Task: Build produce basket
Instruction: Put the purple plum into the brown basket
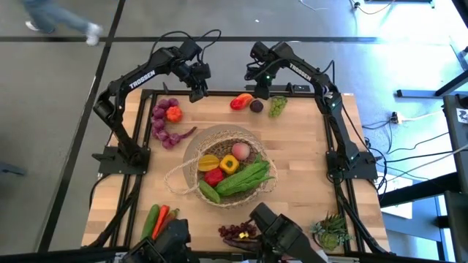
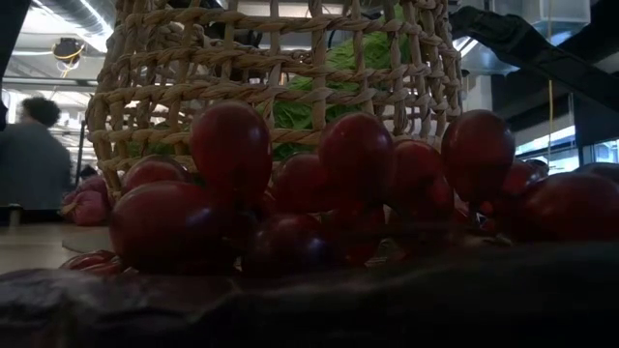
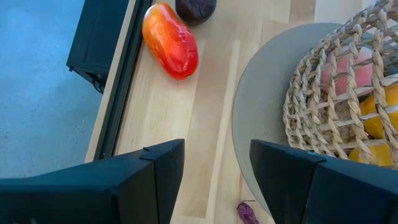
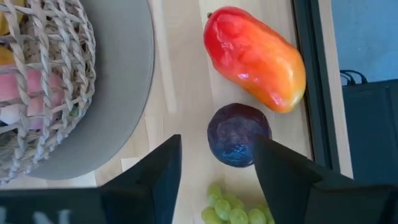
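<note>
I am holding my right claw (image 4: 214,171) above the far edge of the table (image 1: 307,168), well beyond the basket (image 1: 191,169), with its fingers parted and gripping nothing. Between them I am looking down on a dark purple plum (image 4: 239,134), with the red-orange mango (image 4: 256,57) just beside it and green grapes (image 4: 230,211) on its other side. My left claw (image 3: 214,171) is also hovering past the basket's far side, fingers apart and empty, over bare wood. The basket is sitting mid-table, already carrying a yellow pepper (image 1: 209,162), a red pepper (image 1: 213,177), a peach-coloured fruit (image 1: 240,151), a cucumber (image 1: 209,192) and leafy greens (image 1: 245,179). A string of red onions is lying left of the basket, and red grapes (image 2: 290,193) are lying at its near side.
</note>
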### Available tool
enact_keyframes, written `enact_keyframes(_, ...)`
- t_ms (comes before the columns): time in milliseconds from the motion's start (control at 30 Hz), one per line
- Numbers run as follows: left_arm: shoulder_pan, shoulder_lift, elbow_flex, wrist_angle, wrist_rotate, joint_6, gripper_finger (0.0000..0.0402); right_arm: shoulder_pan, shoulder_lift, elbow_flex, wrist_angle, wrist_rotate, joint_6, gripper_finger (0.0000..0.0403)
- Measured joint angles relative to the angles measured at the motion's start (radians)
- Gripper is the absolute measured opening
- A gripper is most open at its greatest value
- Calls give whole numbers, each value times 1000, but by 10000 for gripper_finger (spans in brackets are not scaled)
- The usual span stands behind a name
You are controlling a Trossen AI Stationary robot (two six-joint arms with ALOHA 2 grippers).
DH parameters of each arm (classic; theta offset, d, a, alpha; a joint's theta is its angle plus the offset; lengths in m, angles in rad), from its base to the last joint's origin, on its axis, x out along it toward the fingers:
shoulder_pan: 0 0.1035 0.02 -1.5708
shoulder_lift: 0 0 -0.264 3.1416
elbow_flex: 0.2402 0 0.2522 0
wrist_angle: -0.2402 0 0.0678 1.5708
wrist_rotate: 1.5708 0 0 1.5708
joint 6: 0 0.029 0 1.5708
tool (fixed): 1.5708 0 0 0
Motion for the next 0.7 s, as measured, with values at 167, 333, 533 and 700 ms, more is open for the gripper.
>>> enact_keyframes(167, 0, 0, 0, 0, 0, 0, 171, -2, 0, -4, 5, 62, 49, 252)
enact_keyframes(333, 0, 0, 0, 0, 0, 0, 171, -8, -2, -126, 51, 64, 35, 313)
enact_keyframes(533, 0, 0, 0, 0, -9, 0, 171, -13, 0, -261, 143, 51, 33, 331)
enact_keyframes(700, 0, 0, 0, 0, -72, 0, 171, -19, 0, -321, 244, 52, 49, 332)
